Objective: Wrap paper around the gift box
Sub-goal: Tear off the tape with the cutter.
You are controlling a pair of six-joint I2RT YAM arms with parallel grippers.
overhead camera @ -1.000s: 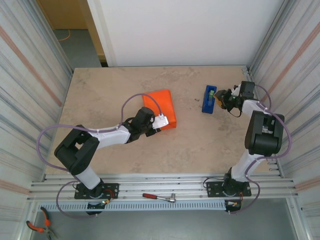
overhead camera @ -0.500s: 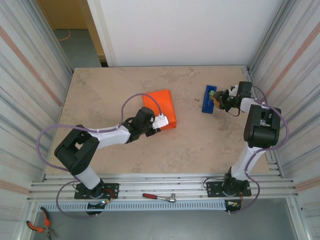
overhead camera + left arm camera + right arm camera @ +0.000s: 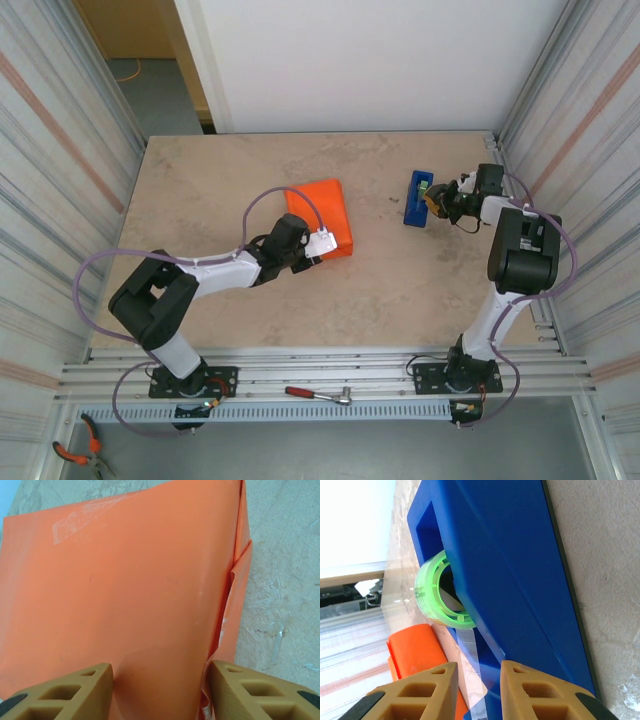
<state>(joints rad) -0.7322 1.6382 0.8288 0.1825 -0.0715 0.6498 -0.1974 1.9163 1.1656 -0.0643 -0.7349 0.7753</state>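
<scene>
The orange paper (image 3: pixel 318 212) lies folded into a parcel at the table's centre; the gift box is hidden under it. A clear tape piece sits on the paper's (image 3: pixel 125 580) far left part. My left gripper (image 3: pixel 318 252) is at the parcel's near end, and its fingers (image 3: pixel 80 690) press against both sides of the paper-covered bulge (image 3: pixel 160 680). My right gripper (image 3: pixel 437 197) is at the blue tape dispenser (image 3: pixel 416 198). Its jaws (image 3: pixel 479 680) stand apart around a clear tape strip (image 3: pixel 475 655) pulled from the green roll (image 3: pixel 437 592).
Corrugated walls (image 3: pixel 60 200) close in both sides of the table. A red-handled ratchet (image 3: pixel 320 394) lies on the rails by the arm bases, and pliers (image 3: pixel 75 452) lie at the bottom left. Bare tabletop (image 3: pixel 400 290) spreads between parcel and dispenser.
My right arm shifted slightly toward the dispenser and its jaws narrowed around the tape strip. The left arm and the parcel have not moved.
</scene>
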